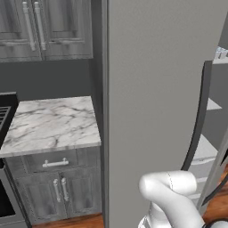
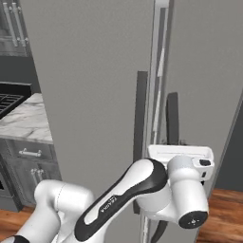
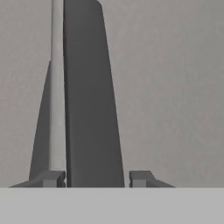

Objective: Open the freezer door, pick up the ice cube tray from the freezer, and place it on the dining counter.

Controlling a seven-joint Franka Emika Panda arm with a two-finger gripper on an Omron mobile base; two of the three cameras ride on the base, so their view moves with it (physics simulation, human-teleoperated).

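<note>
End effector (image 3: 96, 178): fingers are held apart, one on each side of the handle (image 3: 89, 96); contact cannot be told.
Door (image 1: 151, 102): apparently ajar, shelves seen past its left edge.

The door left of the freezer door (image 1: 151, 102) stands as a flat grey wall across the middle of the left base view, blocking the way ahead. The freezer door's dark handle (image 3: 92, 100) rises between the pincer (image 3: 97, 178) fingers in the hand view, with a little room on the right side of it. At the right edge of the left base view a gap shows shelves (image 1: 209, 151) behind. The marble table (image 1: 51, 122) at left is bare.
</note>
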